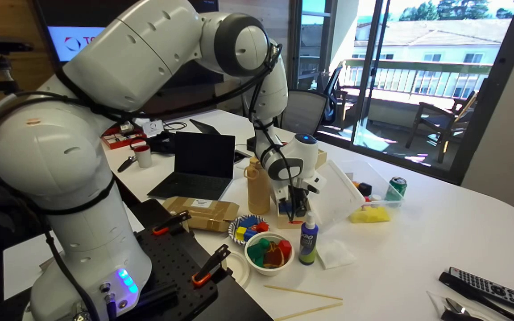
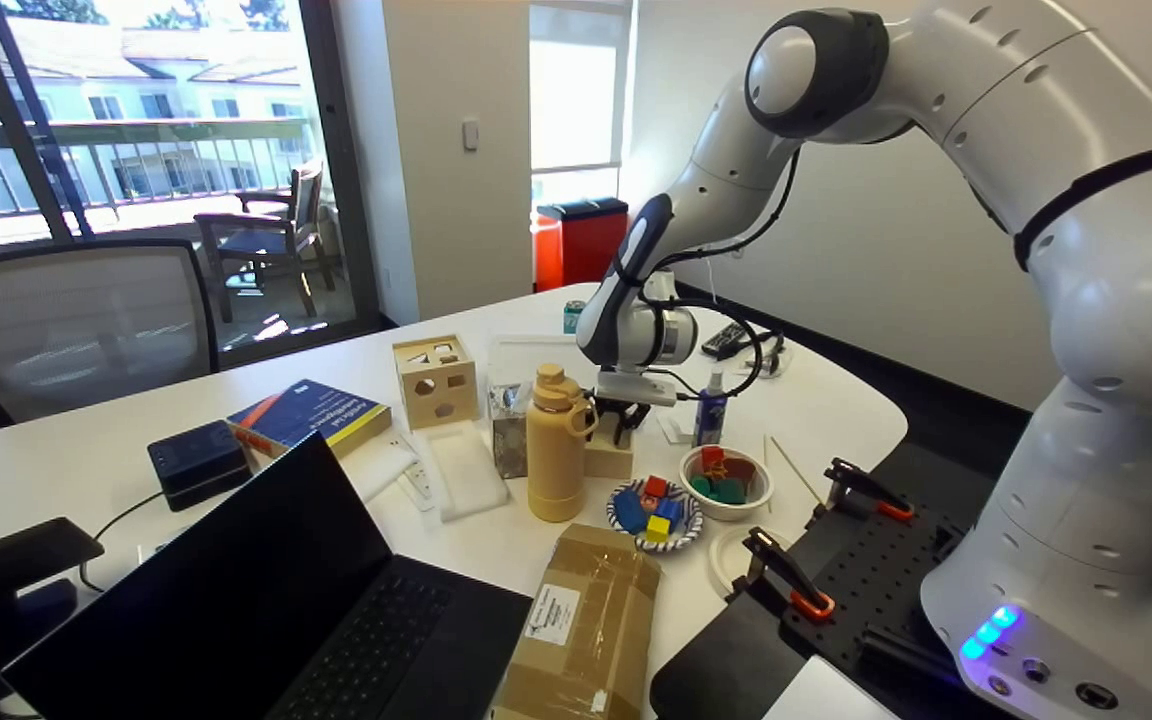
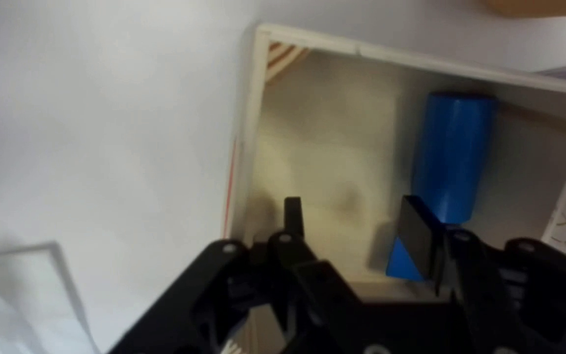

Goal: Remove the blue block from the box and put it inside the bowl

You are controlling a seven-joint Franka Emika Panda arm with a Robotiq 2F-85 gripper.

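A white cup [image 1: 143, 159] sits near the left edge of the table [image 1: 440, 232], then an unfolded black laptop [image 1: 204, 162]. Near the edge by the robot's base [image 1: 89, 272] lies a taped brown package [image 1: 201, 216]. Next along come a patterned bowl [image 1: 233, 232], a tan bottle [image 1: 258, 191] upright farther in, and a white bowl [image 1: 269, 270]; both bowls have coloured blocks [image 1: 241, 233] in them. Well in from the edges I see the open box [image 1: 286, 222], the gripper [image 3: 351, 209] pointing down into it, released, its fingers [image 3: 419, 236] spread apart. The blue block [image 3: 402, 264] is inside, partly hidden by one finger; whether they touch, I can't tell. A blue cylinder [image 3: 455, 157] is in there too, near that finger. Then a spray bottle [image 1: 308, 243] stands upright, a clear bin [image 1: 373, 171] sits toward the far edge, and a remote [image 1: 499, 290] lies by the table's rounded end.
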